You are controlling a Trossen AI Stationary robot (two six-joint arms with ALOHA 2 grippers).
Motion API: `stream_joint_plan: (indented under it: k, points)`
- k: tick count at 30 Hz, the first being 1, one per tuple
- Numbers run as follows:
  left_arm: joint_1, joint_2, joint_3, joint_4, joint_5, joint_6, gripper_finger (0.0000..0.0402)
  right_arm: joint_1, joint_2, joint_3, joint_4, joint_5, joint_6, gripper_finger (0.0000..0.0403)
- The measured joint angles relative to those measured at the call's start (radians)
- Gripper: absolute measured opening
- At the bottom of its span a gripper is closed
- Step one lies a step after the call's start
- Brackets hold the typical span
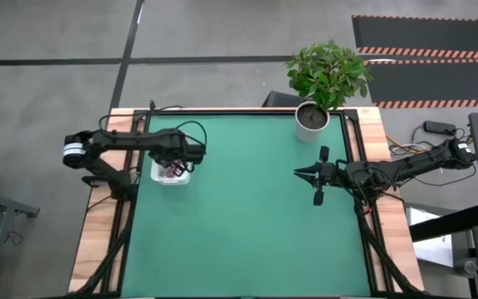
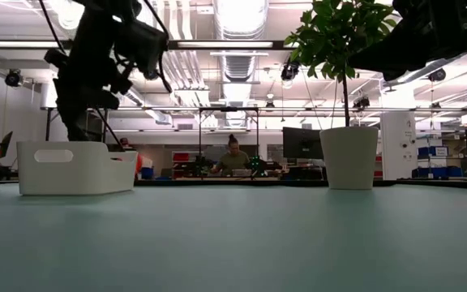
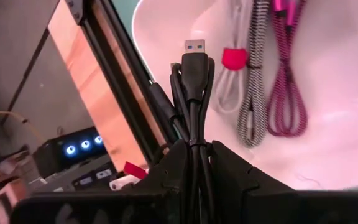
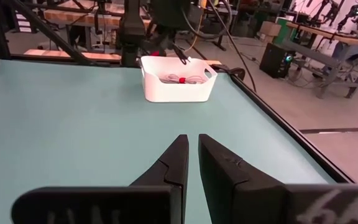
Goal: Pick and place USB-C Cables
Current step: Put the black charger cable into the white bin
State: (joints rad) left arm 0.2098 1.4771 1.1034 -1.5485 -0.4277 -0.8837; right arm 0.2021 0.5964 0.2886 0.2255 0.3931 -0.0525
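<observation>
My left gripper [image 3: 194, 148] is shut on a black USB cable bundle [image 3: 193, 81] and hovers over the white tray [image 1: 171, 174] at the table's left side. On the tray's floor lie a white cable with a red tie [image 3: 232, 62], a grey braided cable [image 3: 253, 93] and a red braided cable [image 3: 288, 81]. At the table's right side my right gripper [image 4: 191, 155] is held level above the mat. It is shut with nothing between its fingers and points toward the tray [image 4: 179, 79]. My left gripper pinches the black bundle's gathered strands [image 3: 195, 134] between its two fingers. The fingers slant down from above and run along the bundle. The bundle sticks out past the fingertips, its plug end [image 3: 194, 51] foremost, lifted clear above the tray's rim.
A plant in a white pot [image 1: 312, 118] stands at the table's far edge, right of the middle. Black rails frame the green mat [image 1: 247, 224], which lies open between tray and right arm. People and benches show in the room beyond.
</observation>
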Motion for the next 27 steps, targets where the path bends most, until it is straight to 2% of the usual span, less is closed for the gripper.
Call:
stream_joint_plan:
  k: [4,11,27]
  points:
    - [0.021,0.042,-0.001,0.025,-0.052,0.000,0.0031,0.000,0.000,0.000,-0.005,0.000,0.000,0.0027]
    - [0.025,0.131,-0.007,0.045,-0.068,0.001,0.0073,0.000,0.000,0.000,-0.011,0.000,-0.003,0.0027]
    - [0.025,0.186,-0.018,0.085,-0.126,0.000,0.0081,0.000,0.000,0.000,-0.011,0.000,-0.003,0.0027]
